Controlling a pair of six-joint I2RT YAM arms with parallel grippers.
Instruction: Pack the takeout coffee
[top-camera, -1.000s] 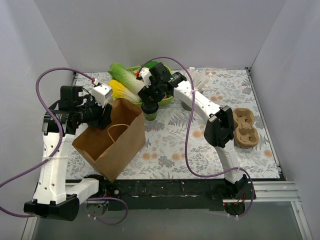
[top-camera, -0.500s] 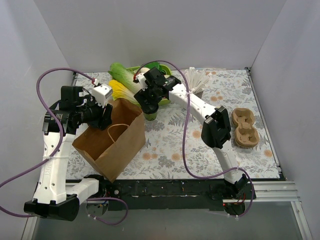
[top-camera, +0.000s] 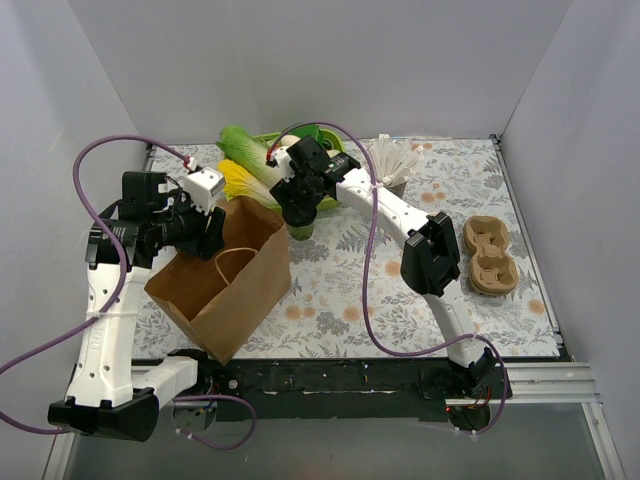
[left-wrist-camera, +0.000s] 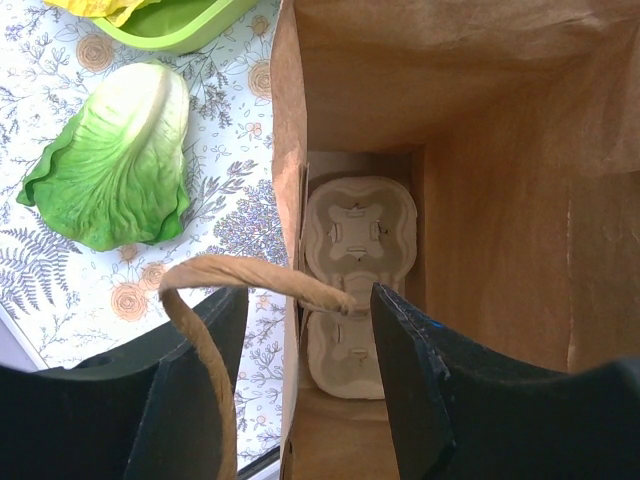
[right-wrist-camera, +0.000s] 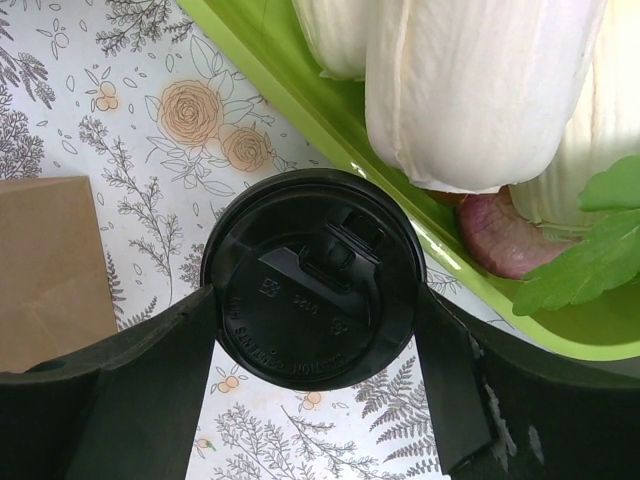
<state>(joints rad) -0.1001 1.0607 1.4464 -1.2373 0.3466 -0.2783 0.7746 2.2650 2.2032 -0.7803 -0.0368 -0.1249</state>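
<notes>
The takeout coffee (right-wrist-camera: 312, 278), a dark-green cup seen from above by its round black lid, stands on the floral mat beside the green tray; in the top view the takeout coffee (top-camera: 300, 230) shows just below my right gripper (top-camera: 298, 212). My right gripper (right-wrist-camera: 318, 300) is closing on it, one finger at each side under the lid. The brown paper bag (top-camera: 225, 290) stands open at the left. My left gripper (left-wrist-camera: 308, 310) is open and straddles the bag's rim and twisted handle (left-wrist-camera: 250, 275). A moulded cup carrier (left-wrist-camera: 358, 240) lies at the bag's bottom.
The green tray (right-wrist-camera: 330, 120) holds napa cabbage (right-wrist-camera: 470, 90) right behind the cup. A loose lettuce leaf (left-wrist-camera: 120, 160) lies on the mat left of the bag. Spare cup carriers (top-camera: 488, 255) sit at the right, and a grey straw holder (top-camera: 392, 168) stands at the back.
My right arm has shifted a little left and settled round the cup. The left arm and the bag have not moved.
</notes>
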